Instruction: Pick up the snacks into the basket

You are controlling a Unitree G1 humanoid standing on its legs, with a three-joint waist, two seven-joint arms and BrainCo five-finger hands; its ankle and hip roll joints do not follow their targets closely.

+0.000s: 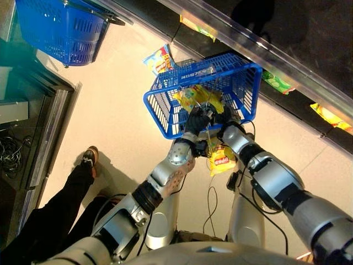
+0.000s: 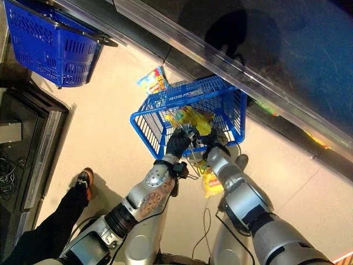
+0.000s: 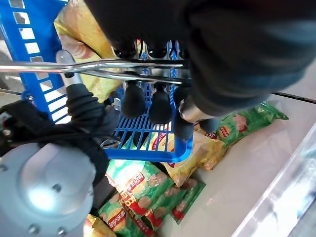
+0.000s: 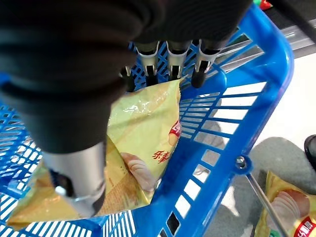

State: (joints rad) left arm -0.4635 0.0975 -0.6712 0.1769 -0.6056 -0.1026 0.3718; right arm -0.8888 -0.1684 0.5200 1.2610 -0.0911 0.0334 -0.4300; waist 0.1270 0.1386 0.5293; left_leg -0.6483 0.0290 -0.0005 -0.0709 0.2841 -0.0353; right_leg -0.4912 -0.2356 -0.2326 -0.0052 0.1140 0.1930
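Our left hand (image 3: 153, 96) grips the basket (image 1: 165, 113) handle (image 3: 94, 69); right hand (image 4: 168, 59) is open over a half-hidden yellow snack bag (image 4: 143, 128).

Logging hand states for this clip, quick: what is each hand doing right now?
Left hand: fingers curled round the basket handle.
Right hand: fingers spread open over the yellow snack bag inside the blue basket.

Two blue baskets (image 1: 165, 118) (image 1: 55, 33) showing; yellow snack bags numbering at least three (image 1: 196, 98) (image 1: 220, 160) (image 1: 159, 58); green bags lying outside, several, exact count unclear (image 3: 247, 121).
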